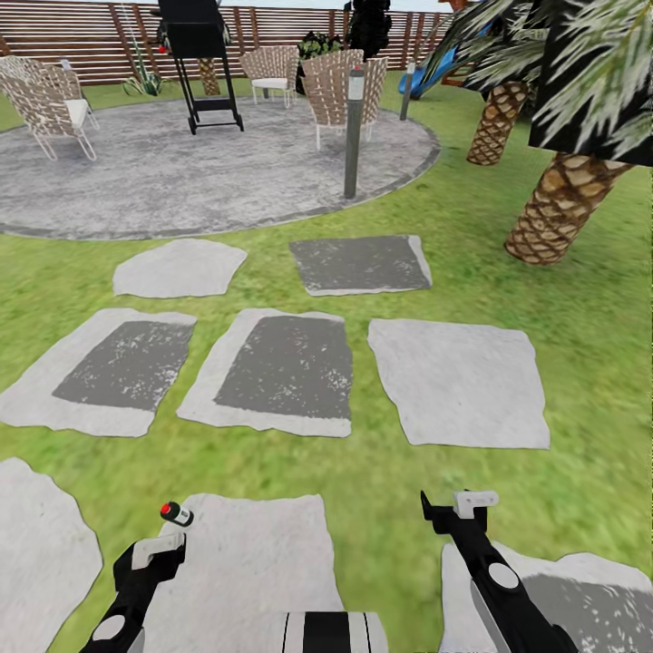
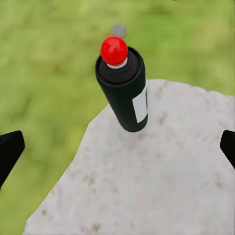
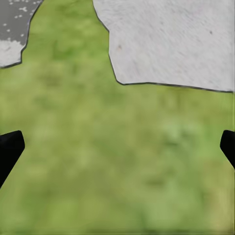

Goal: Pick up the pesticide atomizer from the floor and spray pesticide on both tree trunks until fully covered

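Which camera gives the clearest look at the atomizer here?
The left wrist view: the atomizer shows large, a dark bottle with a red cap and white label, over a paving stone. In the head view it is tiny, just above the left gripper.

Black atomizer (image 2: pixel 122 93) w/ red cap, white label, blotchy green grass (image 1: pixel 580 299), grey mottled paving (image 1: pixel 181 181), brown slat fence (image 1: pixel 82 41)

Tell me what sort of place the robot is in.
A back garden with a patio: green lawn set with stepping stones, wicker chairs on round grey paving, palm trunks and a slatted wooden fence.
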Available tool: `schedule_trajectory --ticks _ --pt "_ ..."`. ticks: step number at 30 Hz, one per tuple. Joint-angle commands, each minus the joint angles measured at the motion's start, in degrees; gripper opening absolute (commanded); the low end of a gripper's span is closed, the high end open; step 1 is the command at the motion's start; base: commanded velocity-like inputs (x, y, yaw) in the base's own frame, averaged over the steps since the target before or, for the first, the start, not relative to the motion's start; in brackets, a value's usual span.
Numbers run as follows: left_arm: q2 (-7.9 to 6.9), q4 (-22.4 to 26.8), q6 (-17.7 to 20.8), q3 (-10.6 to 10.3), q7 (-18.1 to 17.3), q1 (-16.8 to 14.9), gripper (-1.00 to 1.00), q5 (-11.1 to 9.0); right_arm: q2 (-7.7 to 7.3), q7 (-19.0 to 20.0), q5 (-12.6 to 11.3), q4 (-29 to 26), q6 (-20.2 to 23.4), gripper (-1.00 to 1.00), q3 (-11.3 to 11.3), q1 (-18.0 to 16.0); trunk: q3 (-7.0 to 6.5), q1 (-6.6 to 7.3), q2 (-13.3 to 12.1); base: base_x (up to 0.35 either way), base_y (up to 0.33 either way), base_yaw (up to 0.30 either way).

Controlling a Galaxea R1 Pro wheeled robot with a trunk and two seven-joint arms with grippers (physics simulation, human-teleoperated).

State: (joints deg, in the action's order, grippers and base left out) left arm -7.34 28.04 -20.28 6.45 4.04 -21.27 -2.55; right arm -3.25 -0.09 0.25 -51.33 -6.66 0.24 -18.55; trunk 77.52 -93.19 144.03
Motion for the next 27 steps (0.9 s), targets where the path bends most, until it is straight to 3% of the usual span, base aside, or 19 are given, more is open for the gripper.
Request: schedule_trajectory --ticks 1,8,16,27 --pt "0.00 0.00 -0.01 -0.01 0.00 0.00 1.00 0.00 0.00 0.00 0.00 0.00 -0.01 1.00 0.01 0.00 0.00 0.00 0.00 0.000 0.035 -0.042" --pt "0.04 0.00 -0.02 -0.03 0.00 0.00 1.00 0.00 0.00 0.00 0.01 0.00 0.00 1.00 0.02 0.00 -0.01 0.00 0.00 0.000 0.036 -0.049" --pt "-0.03 0.13 -0.02 0.05 0.00 -0.01 1.00 0.00 0.00 0.00 0.01 0.00 0.03 1.00 0.02 0.00 -0.09 0.00 0.00 0.000 0.212 -0.156" --pt "0.04 0.67 -0.19 -0.20 0.00 0.25 1.00 -0.07 0.00 0.00 -0.05 -0.07 0.03 1.00 -0.03 0.00 -0.10 0.00 0.00 0.000 0.020 -0.077"
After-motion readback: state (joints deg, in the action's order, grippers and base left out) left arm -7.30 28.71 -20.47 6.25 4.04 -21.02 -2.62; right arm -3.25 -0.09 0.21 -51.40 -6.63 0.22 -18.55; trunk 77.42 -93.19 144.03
